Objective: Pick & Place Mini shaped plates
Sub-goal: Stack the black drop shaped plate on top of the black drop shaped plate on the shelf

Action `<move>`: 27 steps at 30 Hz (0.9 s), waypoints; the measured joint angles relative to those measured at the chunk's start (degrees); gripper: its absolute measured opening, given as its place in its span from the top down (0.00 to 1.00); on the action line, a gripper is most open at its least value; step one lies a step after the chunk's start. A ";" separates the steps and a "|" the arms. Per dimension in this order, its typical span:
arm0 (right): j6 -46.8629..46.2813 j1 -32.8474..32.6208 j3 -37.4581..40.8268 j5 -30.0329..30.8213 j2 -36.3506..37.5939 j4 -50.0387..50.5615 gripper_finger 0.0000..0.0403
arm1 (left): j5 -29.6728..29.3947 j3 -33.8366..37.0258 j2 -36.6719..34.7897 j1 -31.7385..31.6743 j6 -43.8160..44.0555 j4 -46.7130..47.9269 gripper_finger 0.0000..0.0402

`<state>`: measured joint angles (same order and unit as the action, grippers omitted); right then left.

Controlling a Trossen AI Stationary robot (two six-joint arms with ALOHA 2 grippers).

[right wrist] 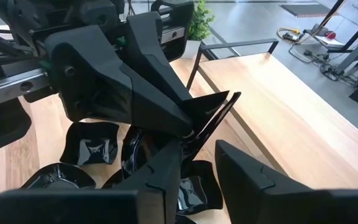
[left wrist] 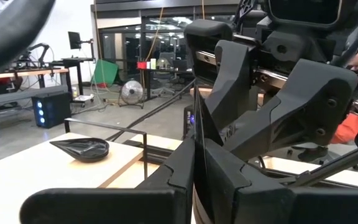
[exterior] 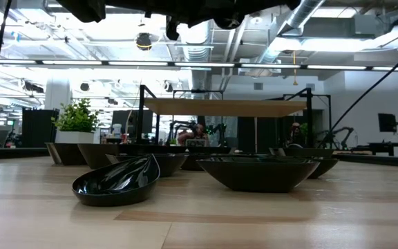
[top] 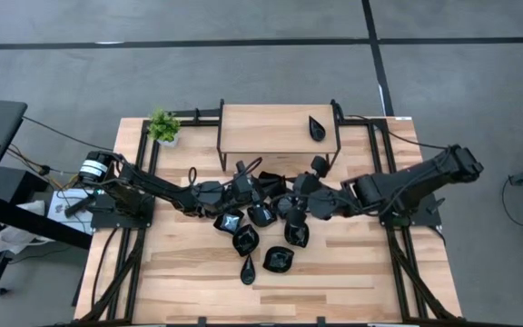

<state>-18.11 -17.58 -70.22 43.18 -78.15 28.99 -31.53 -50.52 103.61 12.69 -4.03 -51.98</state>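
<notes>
A pale wooden surface (top: 352, 272) stands on a grey floor (top: 243, 68) crossed by dark lines. At twelve o'clock on it sits a raised wooden shelf (top: 275, 127) on a black frame, with a small green potted plant (top: 162, 126) at about eleven o'clock. Beyond is a large open workshop: exposed ceiling ducts (exterior: 302, 17), long strip lights (exterior: 185, 66), desks, a floor fan (left wrist: 129, 93).
</notes>
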 joint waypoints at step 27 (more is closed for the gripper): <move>0.02 0.00 0.00 0.15 0.00 -0.76 0.79 | -0.17 0.00 0.00 0.00 -0.01 -0.35 0.93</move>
<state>-18.09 -17.58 -70.22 43.33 -78.15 28.23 -31.70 -50.52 103.61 12.69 -4.04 -52.34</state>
